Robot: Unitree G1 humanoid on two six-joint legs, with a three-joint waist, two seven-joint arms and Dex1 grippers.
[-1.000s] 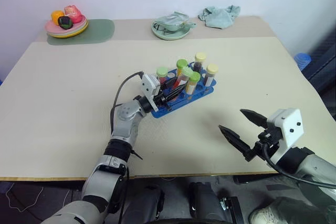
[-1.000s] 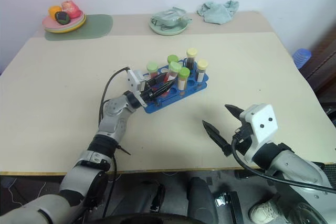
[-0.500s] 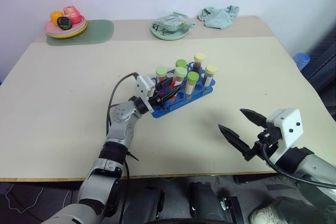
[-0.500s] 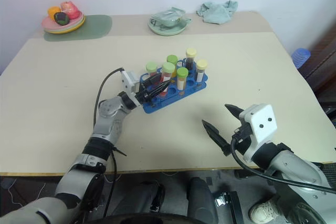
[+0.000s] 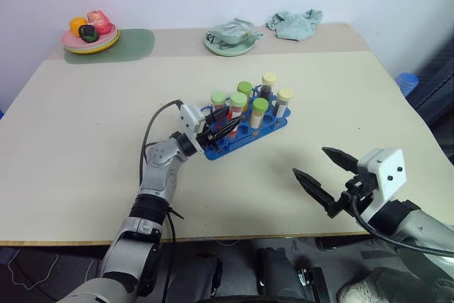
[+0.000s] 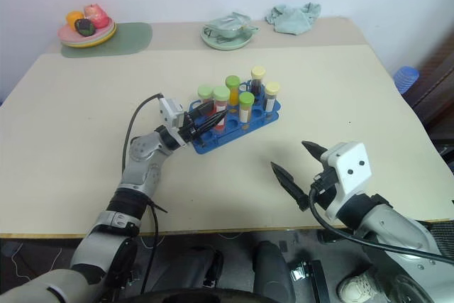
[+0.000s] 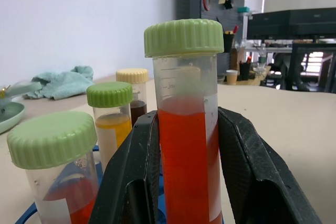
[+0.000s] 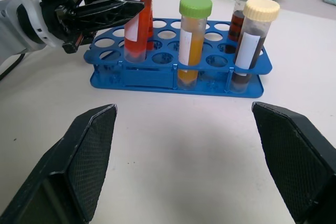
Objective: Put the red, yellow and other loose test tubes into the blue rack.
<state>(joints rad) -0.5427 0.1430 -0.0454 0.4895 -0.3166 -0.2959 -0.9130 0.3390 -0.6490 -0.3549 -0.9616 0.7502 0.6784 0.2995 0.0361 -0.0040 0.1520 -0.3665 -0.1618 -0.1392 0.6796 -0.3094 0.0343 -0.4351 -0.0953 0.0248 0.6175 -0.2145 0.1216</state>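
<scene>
Red liquid fills the clear plastic green-capped test tube [image 7: 186, 129], which now is held upright just over a hole of the bright blue plastic rack [image 8: 157, 80]; a second ago it leaned across the other tubes. Five more capped tubes, among them a yellow-orange one [image 8: 193, 43] and a dark brown cream-capped one [image 8: 252, 43], stand seated beside it. Pinched on the red tube, the left end effector [image 5: 218, 131] has not let go, so lowering and release look like the remaining steps. Spread wide and empty, the right end effector [image 5: 325, 177] hovers over the beige surface [image 5: 85, 125], well apart. No loose tubes lie there.
</scene>
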